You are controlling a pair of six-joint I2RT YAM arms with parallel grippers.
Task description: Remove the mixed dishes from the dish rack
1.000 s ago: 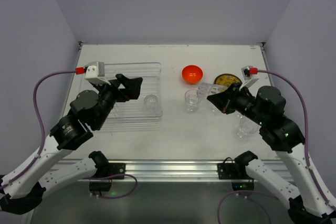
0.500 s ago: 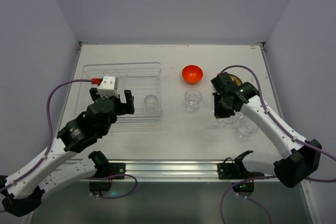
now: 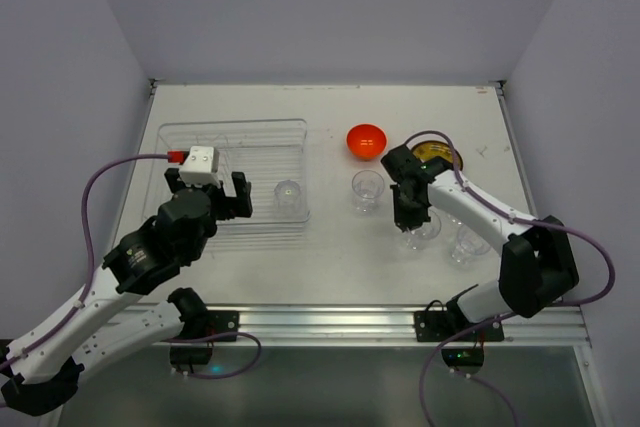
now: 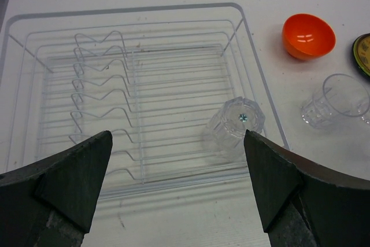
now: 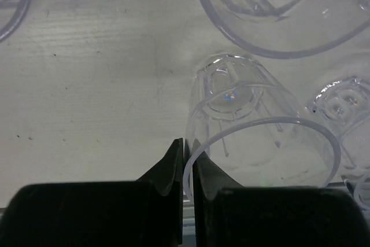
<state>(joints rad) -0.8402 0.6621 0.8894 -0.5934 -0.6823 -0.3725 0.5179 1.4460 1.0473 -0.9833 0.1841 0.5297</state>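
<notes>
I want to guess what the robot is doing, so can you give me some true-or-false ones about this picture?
1. The orange bowl is inside the dish rack. False: it sits on the table, outside the rack.
2. Just one glass is in the dish rack. True.
3. The left end effector is squeezed shut. False: its jaws stand wide open above the rack, holding nothing.
4. The right end effector is shut on the rim of an upright glass. True.
</notes>
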